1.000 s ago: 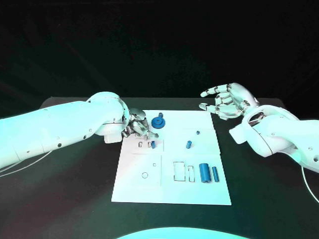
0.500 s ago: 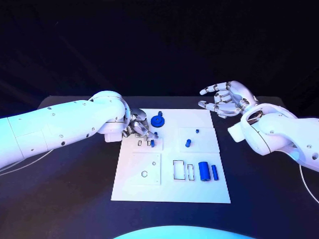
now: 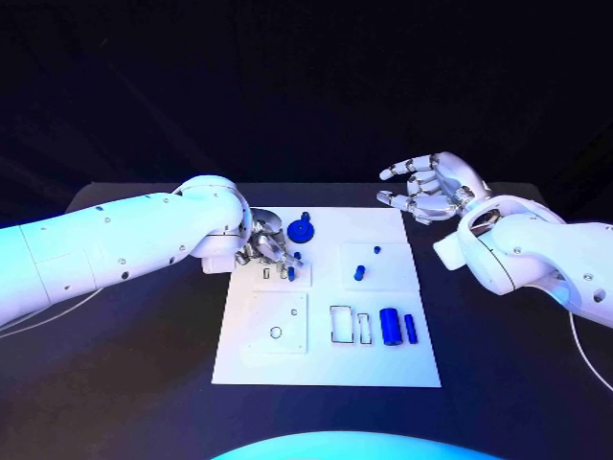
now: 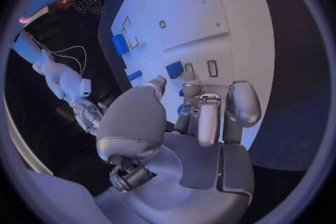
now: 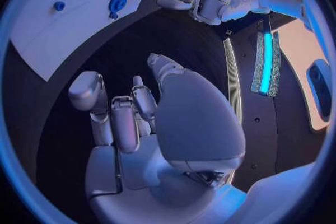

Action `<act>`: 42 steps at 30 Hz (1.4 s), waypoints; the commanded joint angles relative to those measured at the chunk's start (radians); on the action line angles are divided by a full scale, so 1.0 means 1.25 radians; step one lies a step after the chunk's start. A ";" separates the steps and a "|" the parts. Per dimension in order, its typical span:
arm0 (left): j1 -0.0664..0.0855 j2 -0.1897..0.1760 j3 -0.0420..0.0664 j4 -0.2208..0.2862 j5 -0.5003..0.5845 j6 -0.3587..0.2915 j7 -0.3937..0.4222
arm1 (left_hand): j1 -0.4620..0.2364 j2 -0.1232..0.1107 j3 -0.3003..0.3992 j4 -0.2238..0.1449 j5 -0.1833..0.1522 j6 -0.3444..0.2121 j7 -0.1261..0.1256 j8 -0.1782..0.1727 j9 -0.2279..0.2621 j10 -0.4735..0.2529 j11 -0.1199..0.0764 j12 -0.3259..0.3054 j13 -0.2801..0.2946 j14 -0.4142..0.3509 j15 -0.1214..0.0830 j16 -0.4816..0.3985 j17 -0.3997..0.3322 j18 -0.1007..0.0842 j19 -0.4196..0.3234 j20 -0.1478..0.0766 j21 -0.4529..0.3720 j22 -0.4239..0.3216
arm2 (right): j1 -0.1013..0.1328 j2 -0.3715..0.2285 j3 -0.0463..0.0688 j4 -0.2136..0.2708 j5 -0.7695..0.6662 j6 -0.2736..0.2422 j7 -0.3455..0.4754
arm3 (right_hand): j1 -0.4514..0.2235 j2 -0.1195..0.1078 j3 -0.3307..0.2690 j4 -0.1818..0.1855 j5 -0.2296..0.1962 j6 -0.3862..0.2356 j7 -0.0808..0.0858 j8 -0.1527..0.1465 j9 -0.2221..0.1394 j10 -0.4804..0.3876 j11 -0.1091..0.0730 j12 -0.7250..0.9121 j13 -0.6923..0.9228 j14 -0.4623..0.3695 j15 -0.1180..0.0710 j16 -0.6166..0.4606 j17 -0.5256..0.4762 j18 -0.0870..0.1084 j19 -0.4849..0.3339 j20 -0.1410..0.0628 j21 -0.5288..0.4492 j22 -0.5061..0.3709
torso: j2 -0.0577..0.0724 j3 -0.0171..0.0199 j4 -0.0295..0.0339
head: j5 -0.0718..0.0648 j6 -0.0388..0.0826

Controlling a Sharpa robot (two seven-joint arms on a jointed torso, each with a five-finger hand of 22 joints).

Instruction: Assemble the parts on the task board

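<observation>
Task board [image 3: 328, 364] lying flat at centre frame on black tabletop [image 3: 141, 383], white plate running from mid-frame toward lower centre. Left hand [image 3: 268, 247] reaching in from left, resting over board's upper left corner, fingers curled above a small blue part [image 3: 291, 273] by the slots there; fingertips [image 4: 183, 93] part open near the blue piece in left wrist view, not pinching it. Round blue part [image 3: 301, 230] sitting just right of that hand, near board's top edge. Two small blue parts [image 3: 360, 272] lying in upper right area of board, one above the other. Large blue cylinder [image 3: 390, 326] and slimmer blue cylinder [image 3: 410, 328] lying side by side at right of board's middle, next to rectangular cutouts [image 3: 343, 324]. Oval hole [image 3: 277, 333] showing in lower left panel. Right hand [image 3: 424, 190] hovering at upper right, off the board beyond its top right corner, fingers spread, released, holding nothing.
</observation>
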 commanded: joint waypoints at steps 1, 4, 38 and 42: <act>0.000 0.003 -0.001 -0.001 0.010 0.015 0.000 | 0.005 0.008 0.005 -0.003 0.002 -0.006 0.000 -0.001 0.002 -0.007 0.000 0.001 0.001 0.052 0.005 -0.004 0.152 -0.001 -0.003 0.000 -0.003 0.001 | 0.000 0.002 0.000 0.000 0.001 -0.004 0.008 | 0.001 0.001 0.005 0.001 0.005 -0.005 0.000 0.003 0.001 -0.003 -0.001 -0.001 0.000 0.044 0.000 -0.003 0.079 0.013 -0.003 -0.001 -0.003 0.000 | 0.000 0.0010 0.0007 | -0.002 0.000; -0.001 0.005 -0.002 0.000 0.013 0.016 0.000 | 0.005 0.008 0.005 -0.003 0.002 -0.006 0.000 -0.001 0.002 -0.007 0.000 0.001 0.001 0.052 0.005 -0.004 0.152 -0.001 -0.003 0.000 -0.003 0.001 | 0.000 0.003 0.000 -0.001 0.001 -0.004 0.009 | 0.001 0.001 0.005 0.001 0.005 -0.005 0.000 0.003 0.001 -0.003 -0.001 -0.001 0.000 0.044 0.000 -0.003 0.079 0.013 -0.003 -0.001 -0.003 0.000 | 0.000 0.0009 0.0011 | -0.003 -0.001; -0.005 0.008 -0.007 -0.012 0.114 -0.014 0.007 | 0.210 -0.046 0.357 -0.036 -0.001 -0.011 -0.014 0.014 0.086 0.019 -0.012 0.010 0.020 0.064 -0.009 0.010 0.173 -0.008 0.018 -0.009 0.013 0.043 | 0.000 0.004 0.000 -0.007 -0.003 0.000 0.002 | 0.004 0.002 0.009 0.000 0.008 -0.003 0.000 0.007 0.003 -0.003 -0.002 -0.001 -0.001 0.043 -0.001 -0.006 0.075 0.013 -0.005 -0.002 -0.009 -0.003 | 0.000 0.0013 0.0011 | -0.007 -0.003; -0.005 0.002 -0.007 -0.009 0.128 -0.028 0.008 | 0.191 -0.070 0.428 -0.060 -0.003 -0.011 -0.015 0.024 0.110 0.030 -0.016 0.015 0.028 0.067 -0.009 0.014 0.178 -0.010 0.024 -0.009 0.019 0.056 | 0.000 0.005 0.000 -0.009 -0.003 0.001 0.002 | 0.004 0.002 0.009 0.000 0.008 -0.003 0.000 0.007 0.003 -0.003 -0.002 -0.001 -0.001 0.043 -0.001 -0.006 0.075 0.013 -0.005 -0.002 -0.009 -0.003 | 0.000 0.0015 0.0012 | -0.007 -0.003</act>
